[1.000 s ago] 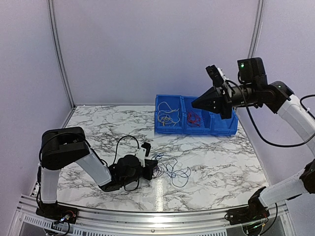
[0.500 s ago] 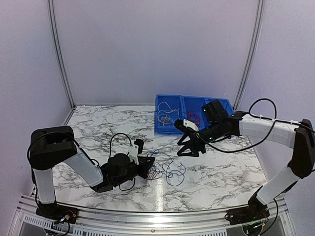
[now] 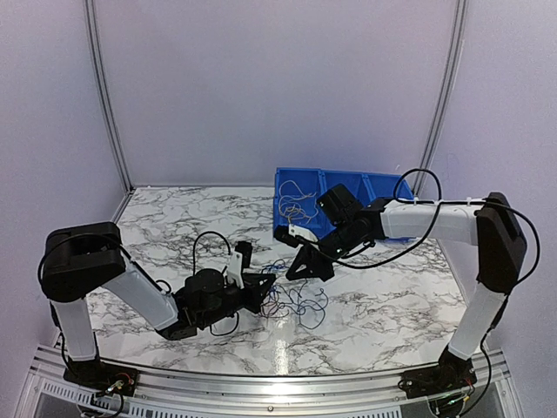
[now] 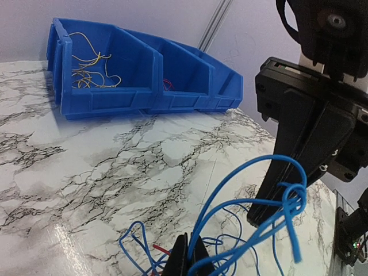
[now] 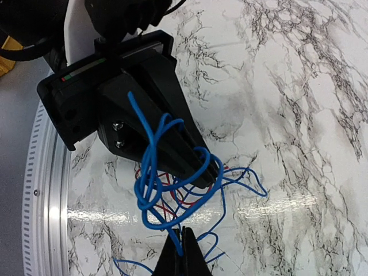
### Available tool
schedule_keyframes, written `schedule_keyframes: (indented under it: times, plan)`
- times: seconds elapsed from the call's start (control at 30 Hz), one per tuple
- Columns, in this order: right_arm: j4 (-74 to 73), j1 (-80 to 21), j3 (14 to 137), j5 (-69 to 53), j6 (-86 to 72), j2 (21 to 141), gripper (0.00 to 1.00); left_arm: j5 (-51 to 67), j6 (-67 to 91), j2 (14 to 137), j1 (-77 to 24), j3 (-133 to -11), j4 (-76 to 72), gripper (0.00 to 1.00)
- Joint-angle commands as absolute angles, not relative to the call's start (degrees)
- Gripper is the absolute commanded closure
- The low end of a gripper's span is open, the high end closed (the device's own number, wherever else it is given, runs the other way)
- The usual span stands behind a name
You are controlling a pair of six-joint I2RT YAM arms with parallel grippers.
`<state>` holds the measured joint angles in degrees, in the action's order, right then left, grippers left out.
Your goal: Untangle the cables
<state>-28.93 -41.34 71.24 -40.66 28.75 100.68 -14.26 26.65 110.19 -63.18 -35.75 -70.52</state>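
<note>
Small loose bunch of cables (image 3: 300,303) out on the marble table (image 3: 174,218), about midway between the left and right edges and nearer the front edge than the back. Mostly dark blue loops, plus a few red strands (image 4: 161,248) tucked in underneath. Not lying totally flat either: one big blue loop (image 4: 294,198) standing up off the marble in the left wrist view.

Grabbed from the left side by the left gripper (image 3: 265,287), slung low and almost level over the table. Fingers (image 4: 178,261) pressed together there, clamped on blue strands of the bunch.

Approached from the back right by the right gripper (image 3: 291,272), tilted down at the same bunch, tip just beside the left one. Fingers (image 5: 190,259) together too, with a blue strand running straight into the tip, so apparently pinched on it.

Further back, toward the back right corner: blue bins (image 3: 300,178) joined side by side, half hidden from above by the right arm (image 3: 418,222). Yellow-white wires (image 4: 86,69) in the leftmost compartment, a bit of red wire (image 4: 167,84) in the next one over. All well apart from the bunch out front.
</note>
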Motion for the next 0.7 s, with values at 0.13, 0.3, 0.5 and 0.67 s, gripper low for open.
schedule_keyframes:
  times: [0.13,0.3,0.5,0.67]
  plan:
    - [-31.0,-41.3,72.4,-41.9,30.4,97.8,1.0,-14.6,24.4,103.1,-63.5,-31.7,-73.7,0.82]
    - [-31.1,-41.4,71.1,-42.3,31.1,96.5,1.0,-14.0,21.4,101.5,-63.4,-30.9,-73.6,1.0]
    - [-32.3,-41.3,70.7,-41.8,31.3,96.7,1.0,-13.2,20.7,98.8,-63.4,-29.4,-74.6,1.0]
    - [-31.9,-41.1,67.8,-40.7,32.1,95.2,1.0,-19.1,18.4,91.7,-63.4,-24.5,-75.1,1.0]
